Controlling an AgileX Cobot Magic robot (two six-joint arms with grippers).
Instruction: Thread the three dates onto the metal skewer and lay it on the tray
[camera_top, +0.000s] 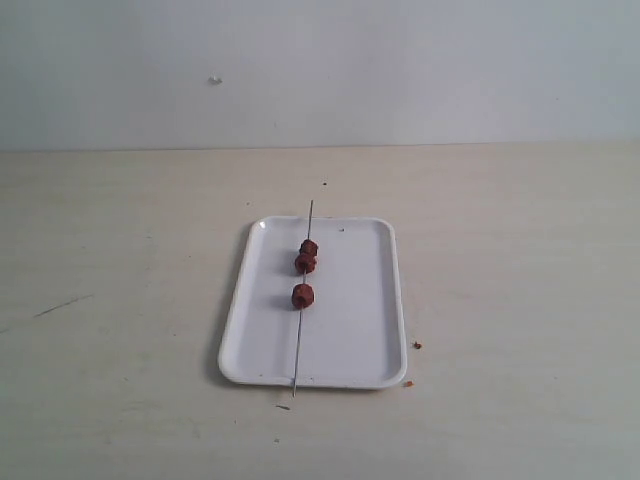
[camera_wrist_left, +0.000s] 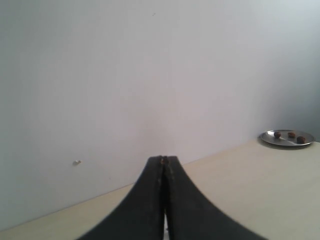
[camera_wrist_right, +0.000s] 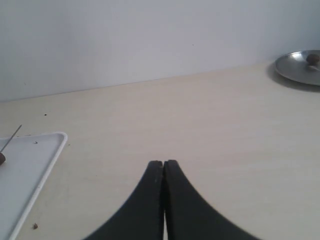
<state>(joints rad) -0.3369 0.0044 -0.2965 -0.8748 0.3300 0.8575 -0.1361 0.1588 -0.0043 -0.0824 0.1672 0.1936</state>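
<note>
Skewer (camera_top: 298, 345) with three dates (camera_top: 306, 262) lies on the tray (camera_top: 355, 320); we see left gripper (camera_wrist_left: 163, 159) and right gripper (camera_wrist_right: 163, 162) pinched together.

No writing, label, brand, number or sign can be read anywhere; the tray (camera_top: 360, 325) is unmarked

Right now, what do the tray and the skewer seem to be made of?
The tray: likely plastic or melamine, smooth white with a faint gloss. The skewer: likely metal, a very thin, straight grey rod; its finish is too fine to judge.
</note>
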